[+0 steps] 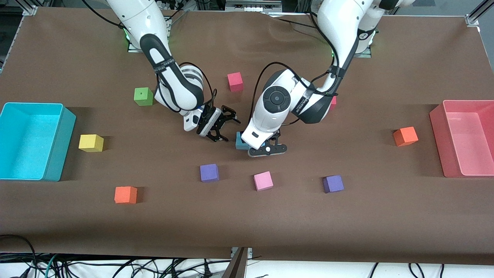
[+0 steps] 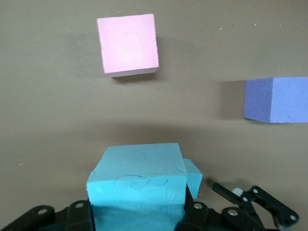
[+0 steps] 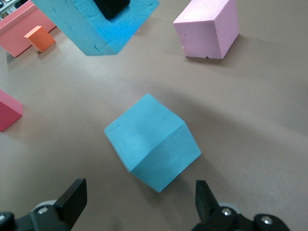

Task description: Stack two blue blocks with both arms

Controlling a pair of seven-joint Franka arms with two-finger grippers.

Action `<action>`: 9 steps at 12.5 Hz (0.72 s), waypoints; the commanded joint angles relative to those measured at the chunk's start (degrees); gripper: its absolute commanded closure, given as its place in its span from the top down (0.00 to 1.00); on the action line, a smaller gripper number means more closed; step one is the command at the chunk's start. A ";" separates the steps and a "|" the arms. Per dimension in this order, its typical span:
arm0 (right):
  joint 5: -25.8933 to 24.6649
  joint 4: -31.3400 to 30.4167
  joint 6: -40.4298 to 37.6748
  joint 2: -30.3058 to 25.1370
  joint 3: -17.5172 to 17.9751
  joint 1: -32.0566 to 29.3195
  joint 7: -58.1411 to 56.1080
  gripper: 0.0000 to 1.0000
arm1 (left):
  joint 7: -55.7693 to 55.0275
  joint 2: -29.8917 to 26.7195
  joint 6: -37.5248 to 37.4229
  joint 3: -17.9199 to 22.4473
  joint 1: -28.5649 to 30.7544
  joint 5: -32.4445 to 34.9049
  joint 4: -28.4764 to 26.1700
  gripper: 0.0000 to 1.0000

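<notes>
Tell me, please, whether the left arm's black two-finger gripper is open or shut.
Shut: the left gripper clamps a light sky-blue foam cube, its fingers pressing both sides.

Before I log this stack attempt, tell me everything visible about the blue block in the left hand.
The held blue block is a sky-blue foam cube with faint round dimples, clamped in the left hand. It hangs just above the second blue block, which lies on the brown table, not yet touching it.
</notes>
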 commanded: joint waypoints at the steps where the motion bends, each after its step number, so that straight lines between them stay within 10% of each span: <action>1: 3.49 3.17 -3.85 2.73 -2.59 1.87 -5.41 1.00 | -0.52 1.87 1.55 1.48 -1.47 -0.68 2.48 0.00; 9: 3.68 3.17 -4.40 3.44 -2.69 1.96 -6.48 1.00 | -0.87 4.77 3.58 2.18 -4.71 -0.59 2.57 0.00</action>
